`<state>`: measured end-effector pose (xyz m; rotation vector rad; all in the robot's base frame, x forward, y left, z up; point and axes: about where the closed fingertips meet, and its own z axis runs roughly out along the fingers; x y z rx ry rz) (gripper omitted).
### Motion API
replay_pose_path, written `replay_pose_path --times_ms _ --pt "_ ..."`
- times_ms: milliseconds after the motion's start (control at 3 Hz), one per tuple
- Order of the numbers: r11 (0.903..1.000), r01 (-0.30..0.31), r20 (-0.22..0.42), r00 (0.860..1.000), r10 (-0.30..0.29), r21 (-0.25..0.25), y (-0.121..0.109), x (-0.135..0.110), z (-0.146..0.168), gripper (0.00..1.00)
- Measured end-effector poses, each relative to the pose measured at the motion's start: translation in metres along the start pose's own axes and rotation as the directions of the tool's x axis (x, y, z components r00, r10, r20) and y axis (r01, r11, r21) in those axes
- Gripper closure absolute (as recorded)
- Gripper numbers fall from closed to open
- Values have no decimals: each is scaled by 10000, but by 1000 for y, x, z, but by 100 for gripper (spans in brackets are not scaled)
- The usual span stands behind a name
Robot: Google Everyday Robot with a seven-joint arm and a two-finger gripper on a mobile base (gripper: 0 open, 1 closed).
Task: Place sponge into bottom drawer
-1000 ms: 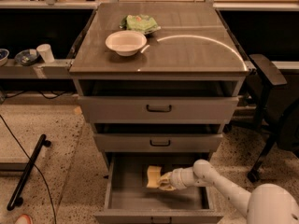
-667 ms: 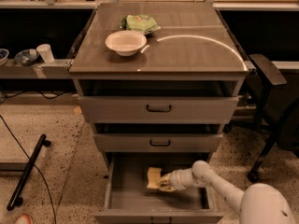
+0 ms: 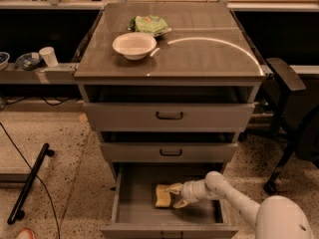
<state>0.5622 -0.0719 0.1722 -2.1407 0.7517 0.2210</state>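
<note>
The sponge [image 3: 161, 197] lies on the floor of the open bottom drawer [image 3: 133, 206], the gripper [image 3: 172, 196] just to its right with claw spread, apparently released; placement looks complete, and the next move calls for withdrawing without dragging it.

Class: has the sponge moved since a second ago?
Yes: the sponge now lies on the bottom drawer floor, below the middle drawer's handle, hand beside it.
</note>
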Motion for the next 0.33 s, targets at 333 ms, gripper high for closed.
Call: replay_pose_path --times_ms 333 --pt "10000 0 1 10000 0 0 0 0 0 0"
